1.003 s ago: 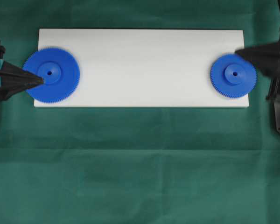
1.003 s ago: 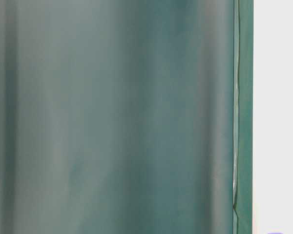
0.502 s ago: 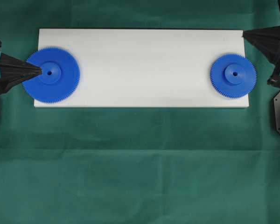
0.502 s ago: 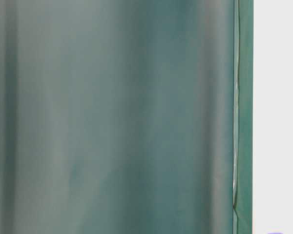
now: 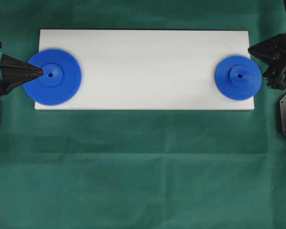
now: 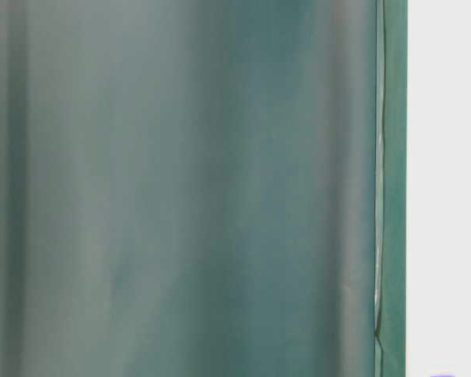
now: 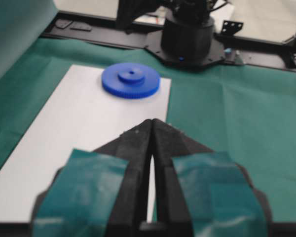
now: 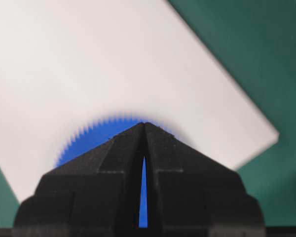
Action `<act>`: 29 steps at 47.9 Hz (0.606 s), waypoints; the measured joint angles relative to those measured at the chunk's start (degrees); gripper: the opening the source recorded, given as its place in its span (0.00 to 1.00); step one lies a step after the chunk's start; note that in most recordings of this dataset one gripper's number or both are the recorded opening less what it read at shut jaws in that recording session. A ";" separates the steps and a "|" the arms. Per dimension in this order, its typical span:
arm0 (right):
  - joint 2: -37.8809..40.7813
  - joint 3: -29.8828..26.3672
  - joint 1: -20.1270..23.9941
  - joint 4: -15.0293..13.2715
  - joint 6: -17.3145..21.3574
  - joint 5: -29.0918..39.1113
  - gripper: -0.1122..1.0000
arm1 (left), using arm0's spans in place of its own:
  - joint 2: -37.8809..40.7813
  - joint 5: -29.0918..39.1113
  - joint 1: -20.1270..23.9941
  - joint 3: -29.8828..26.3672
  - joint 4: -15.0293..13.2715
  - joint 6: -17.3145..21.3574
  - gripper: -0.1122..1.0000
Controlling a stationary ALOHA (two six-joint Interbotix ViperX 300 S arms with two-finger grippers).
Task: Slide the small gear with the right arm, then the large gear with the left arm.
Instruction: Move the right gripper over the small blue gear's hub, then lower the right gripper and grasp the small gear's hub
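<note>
Green cloth (image 5: 143,167): a dark green fabric covers the whole table, nearest the viewer in the overhead view.
White board (image 5: 143,67): a long white rectangle lying flat on the cloth, past the bare green stretch.
Large gear (image 5: 52,76): blue toothed disc with a raised hub and centre hole, flat on the board's left end, its rim hanging slightly over the left edge.
Small gear (image 5: 238,77): narrower blue toothed disc, flat on the board's right end, well apart from the large gear.
Left arm's gripper (image 5: 38,72): black, pointed, with teal tape patches; the fingers are pressed together with only a thin slit between them, holding nothing. The tip lies over the large gear's left part, just beside the hub.
Right arm's gripper (image 8: 143,126): plain black, fingers closed to a point, empty. From its wrist camera the small gear's teeth show just beyond the tip.
Right arm (image 5: 276,57): beside the board's right edge, clear of the small gear.
Green backdrop (image 6: 180,188): plain green cloth, seen from table level.
</note>
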 measured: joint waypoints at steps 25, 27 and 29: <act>3.34 0.00 0.00 -0.09 0.26 2.90 0.55 | 0.00 0.00 0.09 0.00 0.00 0.00 0.10; 3.69 0.00 -0.09 0.00 0.26 2.90 0.55 | 0.00 0.09 0.09 0.00 0.09 0.00 0.10; 4.13 0.09 0.00 -0.09 0.26 2.90 0.55 | 0.00 0.09 0.18 0.00 0.09 0.00 0.10</act>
